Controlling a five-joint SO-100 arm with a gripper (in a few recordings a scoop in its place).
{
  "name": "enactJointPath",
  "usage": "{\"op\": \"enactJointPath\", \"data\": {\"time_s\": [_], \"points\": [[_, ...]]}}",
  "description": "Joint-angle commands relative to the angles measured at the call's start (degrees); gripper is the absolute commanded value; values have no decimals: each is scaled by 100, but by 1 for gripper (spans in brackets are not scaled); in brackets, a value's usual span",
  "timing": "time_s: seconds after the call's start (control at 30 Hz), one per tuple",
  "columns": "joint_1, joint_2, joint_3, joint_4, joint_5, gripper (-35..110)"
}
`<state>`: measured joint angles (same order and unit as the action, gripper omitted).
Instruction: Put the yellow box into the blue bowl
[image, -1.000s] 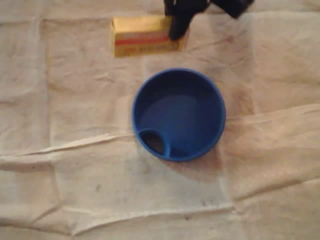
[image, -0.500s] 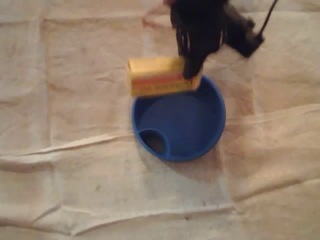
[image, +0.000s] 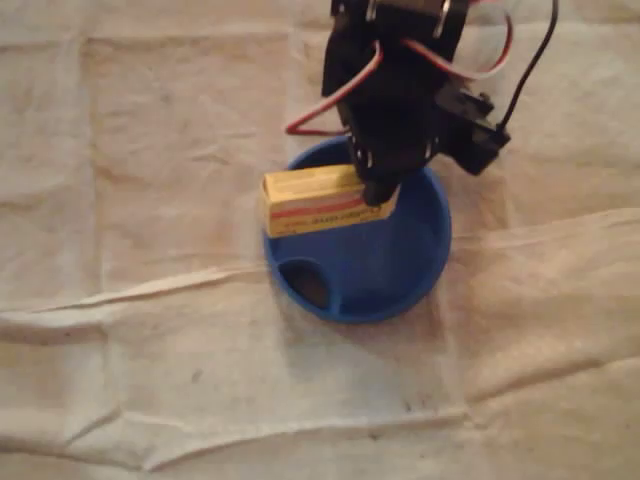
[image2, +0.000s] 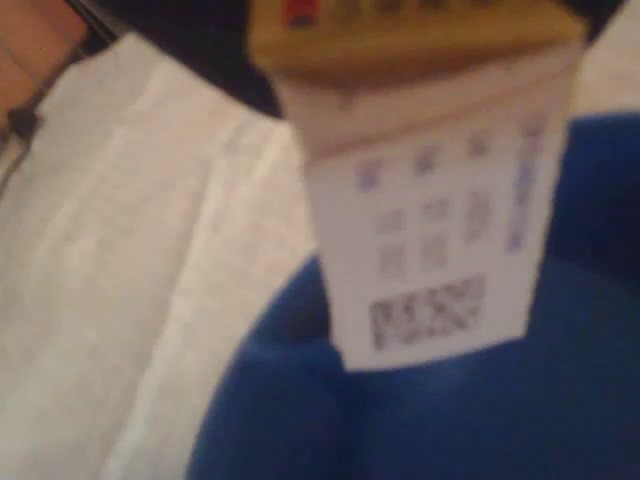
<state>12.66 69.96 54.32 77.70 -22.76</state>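
A creased pale cloth (image: 150, 350) is covering the whole surface, with folds running across the lower frame of the overhead view. The blue bowl (image: 420, 260) is sitting on it at centre. My gripper (image: 378, 192) is reaching down from the upper edge and clamping the right end of the yellow box (image: 315, 205). The box is lying lengthwise over the bowl's upper left, its left end jutting past the rim. In the wrist view its white printed face (image2: 440, 220) is hanging close at top centre, above the bowl.
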Motion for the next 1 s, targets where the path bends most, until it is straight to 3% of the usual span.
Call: {"op": "enactJointPath", "data": {"time_s": [0.0, 0.17, 0.33, 0.57, 0.77, 0.97], "points": [[-26, 255, -220, -35, -9, 8], [-44, 272, -211, -26, -9, 18], [18, 281, -211, -26, -9, 20], [105, 281, -211, -18, -9, 15], [211, 290, -211, -18, -9, -1], [343, 606, -202, 70, -9, 0]]}}
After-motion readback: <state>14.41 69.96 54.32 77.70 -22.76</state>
